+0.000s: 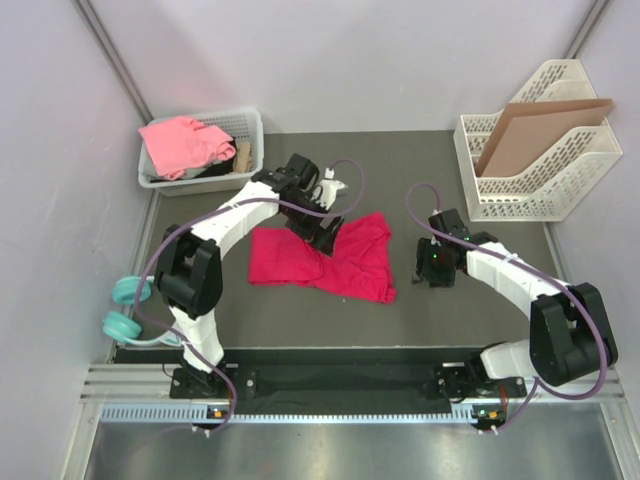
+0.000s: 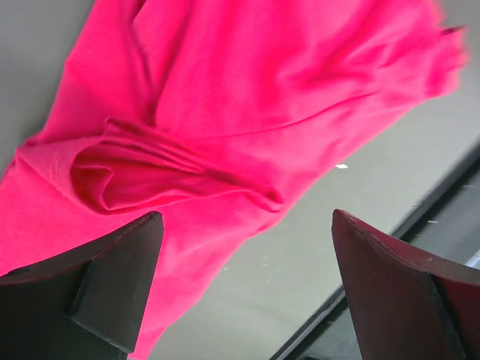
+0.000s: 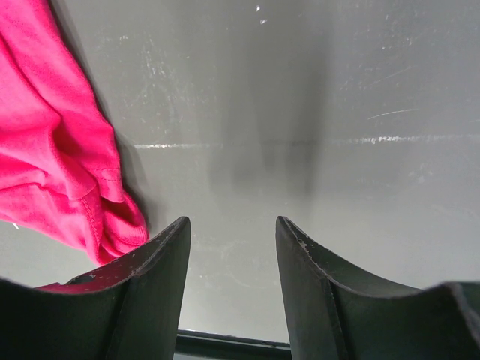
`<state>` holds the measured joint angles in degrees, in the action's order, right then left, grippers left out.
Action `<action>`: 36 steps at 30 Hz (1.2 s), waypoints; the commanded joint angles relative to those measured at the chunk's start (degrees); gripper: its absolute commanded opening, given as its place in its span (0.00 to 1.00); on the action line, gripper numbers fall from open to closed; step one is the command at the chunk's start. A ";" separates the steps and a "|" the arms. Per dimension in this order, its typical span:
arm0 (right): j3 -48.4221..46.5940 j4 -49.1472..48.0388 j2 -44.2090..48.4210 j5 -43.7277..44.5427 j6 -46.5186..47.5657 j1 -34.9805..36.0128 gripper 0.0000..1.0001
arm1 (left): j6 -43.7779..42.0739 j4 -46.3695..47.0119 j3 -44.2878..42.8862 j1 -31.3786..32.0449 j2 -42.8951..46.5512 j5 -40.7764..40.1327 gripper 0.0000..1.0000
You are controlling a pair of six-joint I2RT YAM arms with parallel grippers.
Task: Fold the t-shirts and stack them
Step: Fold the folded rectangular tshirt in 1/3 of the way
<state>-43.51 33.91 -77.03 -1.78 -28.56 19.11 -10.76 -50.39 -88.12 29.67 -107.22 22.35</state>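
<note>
The crimson-red t-shirt (image 1: 325, 262) lies crumpled and partly spread on the dark table (image 1: 480, 310), near the middle, between the two arms. The left gripper (image 2: 246, 221) hangs just over its upper part. Its fingers are spread wide and nothing is between them. The right gripper (image 3: 232, 225) is near the shirt's right edge, over bare table, with fingers partly apart and holding nothing. The salmon-pink t-shirt (image 1: 178, 143) lies bunched in the white basket (image 1: 256, 135) at the far left corner.
</note>
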 commanded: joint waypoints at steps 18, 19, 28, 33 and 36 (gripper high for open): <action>-22.65 -1.57 -8.44 -2.44 -1.76 15.33 0.57 | -3.48 8.64 22.73 -26.95 11.86 4.36 0.96; -27.90 -1.48 -10.74 -2.70 -2.11 16.12 0.57 | -2.78 8.90 22.81 -26.95 10.90 4.46 0.95; -52.61 -3.32 -35.97 -14.38 -7.30 18.94 0.56 | 0.48 16.63 27.90 -27.21 11.76 3.40 0.91; -60.28 -2.54 -44.50 -17.11 -8.27 19.91 0.55 | 1.09 18.75 30.11 -27.21 12.21 4.90 0.87; -62.84 -3.58 -46.71 -19.83 -9.14 20.09 0.55 | 0.92 19.28 30.02 -27.21 11.33 5.51 0.80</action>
<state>-100.84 31.77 -122.58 -16.58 -35.77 38.04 -10.39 -34.85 -58.50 2.68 -96.88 25.98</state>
